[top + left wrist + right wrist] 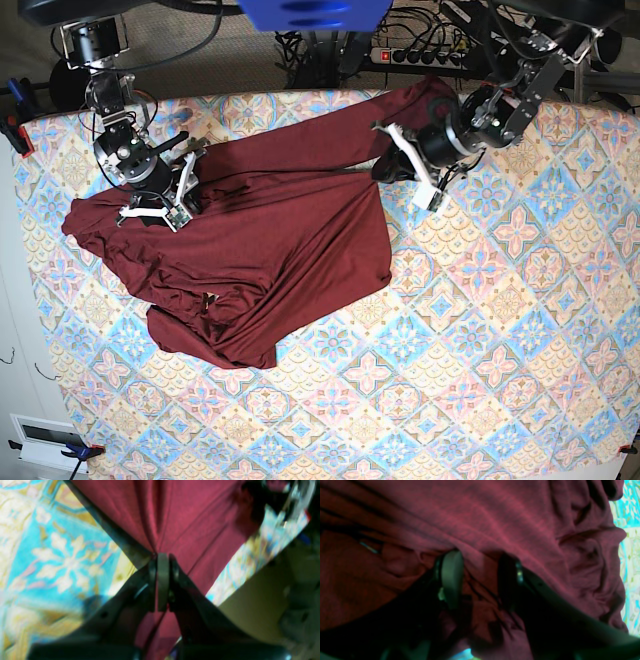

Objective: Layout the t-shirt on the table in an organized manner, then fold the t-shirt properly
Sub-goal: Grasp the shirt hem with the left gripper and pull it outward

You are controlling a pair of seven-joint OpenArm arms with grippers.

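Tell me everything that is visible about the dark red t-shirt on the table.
The t-shirt is plain maroon, of thin soft fabric with no print. It lies crumpled and spread unevenly on the left half of the table in the base view, with many folds. One part stretches up toward the left gripper, whose jaws are shut on a pinch of cloth. The right gripper rests on the fabric with jaws apart.

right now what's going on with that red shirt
Two robot arms are working on a maroon t-shirt that lies crumpled on the patterned table, not yet spread flat. The left end effector is shut on a bunched part of the fabric near the table's far edge. The right end effector is open, its jaws pressed down into the cloth at the other side.
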